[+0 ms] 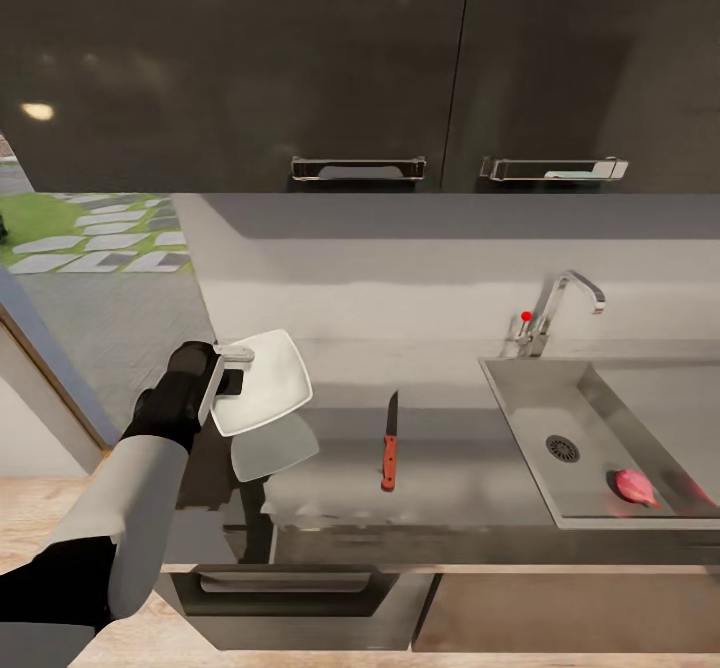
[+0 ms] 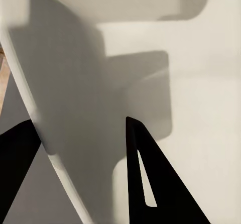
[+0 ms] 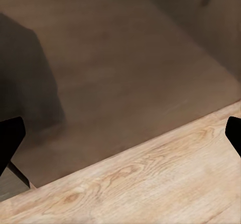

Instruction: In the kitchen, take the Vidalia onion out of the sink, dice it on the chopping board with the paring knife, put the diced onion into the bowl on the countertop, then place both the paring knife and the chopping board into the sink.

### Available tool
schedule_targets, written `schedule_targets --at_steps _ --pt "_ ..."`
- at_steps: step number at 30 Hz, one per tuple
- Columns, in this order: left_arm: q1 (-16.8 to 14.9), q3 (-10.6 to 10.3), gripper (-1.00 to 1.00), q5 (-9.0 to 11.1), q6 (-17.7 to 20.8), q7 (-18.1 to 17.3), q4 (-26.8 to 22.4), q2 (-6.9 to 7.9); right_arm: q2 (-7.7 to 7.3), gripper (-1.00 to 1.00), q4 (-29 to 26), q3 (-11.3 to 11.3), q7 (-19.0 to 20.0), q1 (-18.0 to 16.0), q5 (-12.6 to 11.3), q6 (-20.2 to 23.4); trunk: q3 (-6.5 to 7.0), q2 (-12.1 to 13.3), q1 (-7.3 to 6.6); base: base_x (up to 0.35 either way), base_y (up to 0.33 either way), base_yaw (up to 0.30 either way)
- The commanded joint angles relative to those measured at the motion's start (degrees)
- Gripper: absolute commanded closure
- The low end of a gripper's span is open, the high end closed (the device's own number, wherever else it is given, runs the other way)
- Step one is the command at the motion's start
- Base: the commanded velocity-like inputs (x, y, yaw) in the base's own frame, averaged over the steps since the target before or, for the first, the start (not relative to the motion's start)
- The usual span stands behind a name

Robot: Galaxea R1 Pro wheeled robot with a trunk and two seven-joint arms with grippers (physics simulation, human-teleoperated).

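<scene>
Clamped on one rim of the glossy white squarish bowl (image 1: 262, 381), the left gripper (image 1: 226, 380) holds it tilted above the reflective grey countertop (image 1: 450, 468). Better to level it and set it down well apart from the red-handled paring knife (image 1: 389, 443) (the right gripper's (image 3: 120, 133) fingers spread wide over the wooden floor (image 3: 150, 184)).

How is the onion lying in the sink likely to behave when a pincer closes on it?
The Vidalia onion looks round and smooth, so it would probably roll or slip if nudged off-centre. It lies on the flat steel floor of the sink, with little to stop it. It seems small and firm, likely light.
</scene>
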Motion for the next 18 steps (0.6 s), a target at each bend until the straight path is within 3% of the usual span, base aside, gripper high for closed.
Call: schedule_targets --at_steps 1,10,18 --pt "-0.06 0.16 1.0 -0.06 0.19 0.07 0.0 -0.08 0.04 -1.0 0.01 -0.02 0.36 -0.04 -0.48 -0.27 -0.12 -0.12 0.03 0.0 0.0 0.0" --pt "-0.06 0.16 1.0 -0.06 0.19 0.07 0.15 -0.09 0.12 -1.0 0.01 -0.02 0.35 -0.04 -0.48 -0.27 -0.12 -0.12 0.03 0.0 0.0 0.023" --pt "-0.06 0.17 1.0 -0.06 0.19 0.07 1.26 -0.14 0.12 -1.0 0.01 -0.02 0.35 -0.04 -0.48 -0.27 -0.31 -0.12 0.03 0.0 0.0 0.108"
